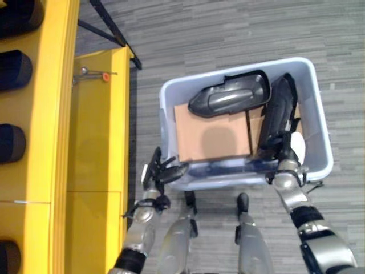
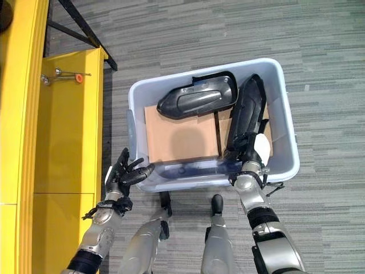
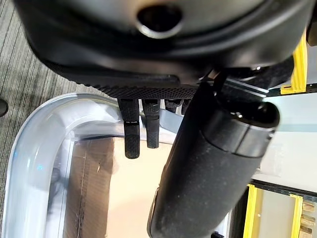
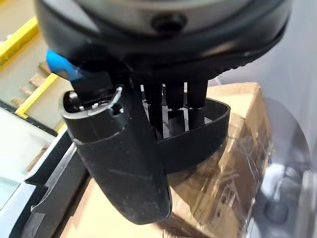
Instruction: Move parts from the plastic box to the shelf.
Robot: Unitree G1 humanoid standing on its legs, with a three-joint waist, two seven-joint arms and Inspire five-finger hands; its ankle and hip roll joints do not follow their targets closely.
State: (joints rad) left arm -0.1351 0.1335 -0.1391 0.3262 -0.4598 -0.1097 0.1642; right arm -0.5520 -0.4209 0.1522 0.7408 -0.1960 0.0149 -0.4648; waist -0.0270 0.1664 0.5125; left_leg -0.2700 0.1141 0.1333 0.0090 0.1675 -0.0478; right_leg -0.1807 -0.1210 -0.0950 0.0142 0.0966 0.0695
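Right hand down inside the plastic box, at its near right corner — fingers tucked into the hollow side of a long black part, thumb on the outside, pinching its rim. Lying lengthwise along the right wall of the box, that part, on top of brown cardboard. Second black part resting across the far end of the box, curved and shiny, just beside the first one.

Left hand outside the box at its near left corner — fingers spread loose, tips close to the pale rim, holding nothing.

Yellow shelf standing to the left of the box, with dark round things in a row along its left edge. Small metal bit with an orange tip lying on the yellow top. Grey striped floor all around.
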